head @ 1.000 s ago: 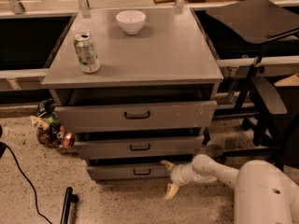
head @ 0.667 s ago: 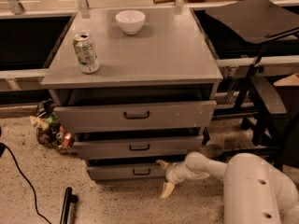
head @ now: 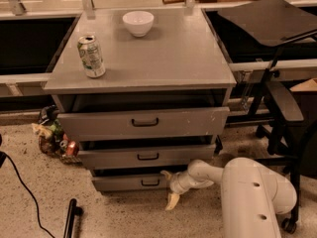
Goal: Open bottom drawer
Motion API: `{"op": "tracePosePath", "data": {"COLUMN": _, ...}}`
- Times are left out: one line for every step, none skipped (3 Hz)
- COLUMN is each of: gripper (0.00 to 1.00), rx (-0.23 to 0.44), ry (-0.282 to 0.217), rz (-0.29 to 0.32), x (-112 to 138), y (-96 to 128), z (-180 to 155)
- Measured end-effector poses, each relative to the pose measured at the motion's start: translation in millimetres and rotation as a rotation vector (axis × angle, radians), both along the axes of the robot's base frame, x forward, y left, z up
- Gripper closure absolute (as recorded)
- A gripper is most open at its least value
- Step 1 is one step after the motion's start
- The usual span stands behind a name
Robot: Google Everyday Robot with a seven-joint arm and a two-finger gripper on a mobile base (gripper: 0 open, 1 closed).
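Note:
The bottom drawer (head: 124,183) is the lowest of three grey drawers in the cabinet. It has a low front and a small black loop handle (head: 150,182). My gripper (head: 168,188) is low at the right end of that drawer front, just right of the handle. Its fingers are spread, one fingertip (head: 165,174) up by the drawer's top edge and the other down by the floor. It holds nothing. My white arm (head: 247,197) reaches in from the lower right.
On the cabinet top (head: 163,58) stand a drink can (head: 91,56) and a white bowl (head: 138,23). A heap of wrappers and cans (head: 54,138) lies left of the cabinet. A black cable (head: 22,187) and a black rod (head: 71,219) lie on the floor. A black stand (head: 277,108) is at the right.
My gripper has moved left along the bottom drawer front, closer to the handle. The drawers have not visibly moved.

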State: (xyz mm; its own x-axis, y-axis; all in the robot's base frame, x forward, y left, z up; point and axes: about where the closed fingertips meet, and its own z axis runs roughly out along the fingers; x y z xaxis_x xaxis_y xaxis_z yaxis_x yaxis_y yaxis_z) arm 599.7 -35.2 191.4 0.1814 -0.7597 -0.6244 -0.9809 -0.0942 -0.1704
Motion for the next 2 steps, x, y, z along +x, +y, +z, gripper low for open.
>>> {"op": "tracePosePath", "data": {"gripper": 0.00, "rx": -0.009, "ry": -0.005, "rz": -0.018, "x": 5.2, "y": 2.5, "z": -5.9}}
{"op": "tracePosePath", "data": {"gripper": 0.00, "rx": -0.011, "ry": -0.042, "rz": -0.065, "x": 9.0, "y": 2.3, "z": -6.9}}
